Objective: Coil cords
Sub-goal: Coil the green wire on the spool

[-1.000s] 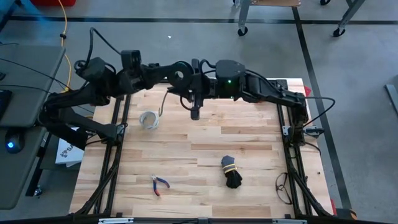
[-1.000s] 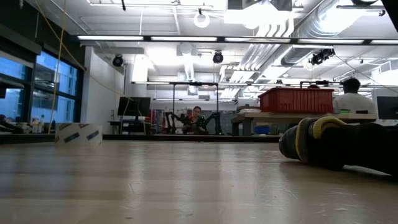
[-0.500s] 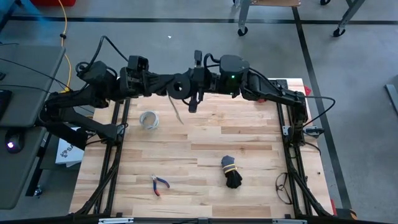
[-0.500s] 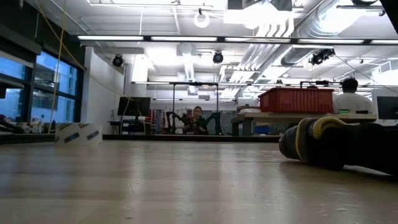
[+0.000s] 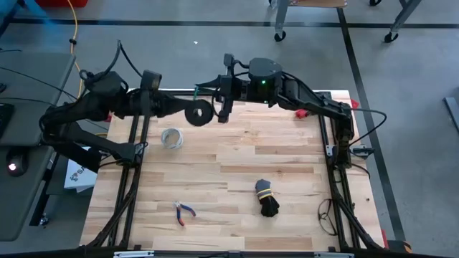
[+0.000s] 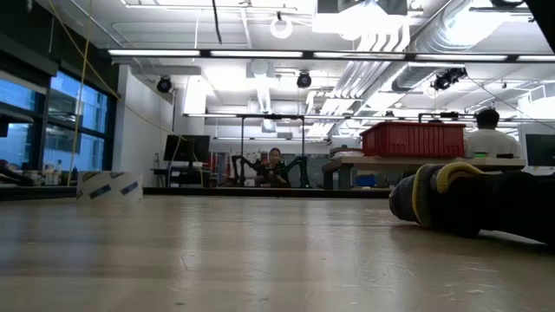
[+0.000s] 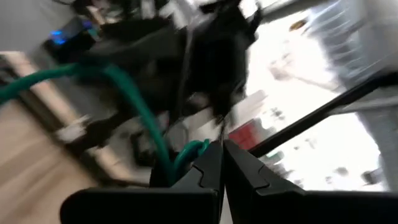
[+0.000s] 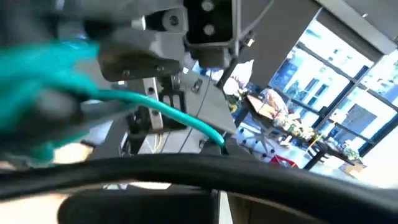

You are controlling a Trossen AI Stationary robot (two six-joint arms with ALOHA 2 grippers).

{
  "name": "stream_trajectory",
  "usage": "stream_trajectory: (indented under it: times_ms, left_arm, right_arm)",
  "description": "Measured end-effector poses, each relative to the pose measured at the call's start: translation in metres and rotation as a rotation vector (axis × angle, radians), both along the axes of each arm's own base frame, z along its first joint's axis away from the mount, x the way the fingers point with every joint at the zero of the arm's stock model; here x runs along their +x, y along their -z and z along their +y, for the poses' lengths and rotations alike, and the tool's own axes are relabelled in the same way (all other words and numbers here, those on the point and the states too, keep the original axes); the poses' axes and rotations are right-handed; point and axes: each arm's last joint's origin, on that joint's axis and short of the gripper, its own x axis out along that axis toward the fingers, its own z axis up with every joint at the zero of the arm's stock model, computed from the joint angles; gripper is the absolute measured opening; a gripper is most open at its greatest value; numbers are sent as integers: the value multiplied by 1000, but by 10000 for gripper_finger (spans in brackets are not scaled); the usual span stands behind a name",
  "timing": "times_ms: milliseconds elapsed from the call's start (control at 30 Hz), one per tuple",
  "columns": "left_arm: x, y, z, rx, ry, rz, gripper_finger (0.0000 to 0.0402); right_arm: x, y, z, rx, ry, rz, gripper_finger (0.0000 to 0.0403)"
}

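Both arms meet high over the far edge of the table [image 5: 287,158]. The left tool [image 7: 222,163] is pinched tight on the green cord [image 7: 134,102], whose dark round coil [image 5: 199,112] hangs in the air between the arms. The right tool [image 5: 224,115] is closed just beside that coil, a green strand [image 8: 177,115] running to its tip. On the table lie a pale ring [image 5: 171,138], red-handled pliers [image 5: 183,212] and a grey and black rolled cloth with yellow bands [image 5: 267,198].
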Motion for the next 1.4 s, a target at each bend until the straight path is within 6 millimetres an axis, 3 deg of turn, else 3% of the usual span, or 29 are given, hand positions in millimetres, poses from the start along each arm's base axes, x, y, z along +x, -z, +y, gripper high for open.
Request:
stream_trajectory:
  times_ms: [167,367,833,1233,1400]
  left_arm:
    - [-3,16,5,80,-20,169,0]
    - [-4,22,10,230,-49,238,0]
    - [-9,24,21,896,-380,434,0]
    - [-7,5,11,1005,-399,244,0]
    - [-7,0,8,996,-401,180,0]
  right_arm:
    - [-4,4,-4,-38,11,69,0]
    - [-5,10,-4,-30,22,142,0]
    - [-9,19,-7,84,77,227,0]
    - [-10,20,-3,194,67,223,1]
    - [-10,22,-2,291,15,231,32]
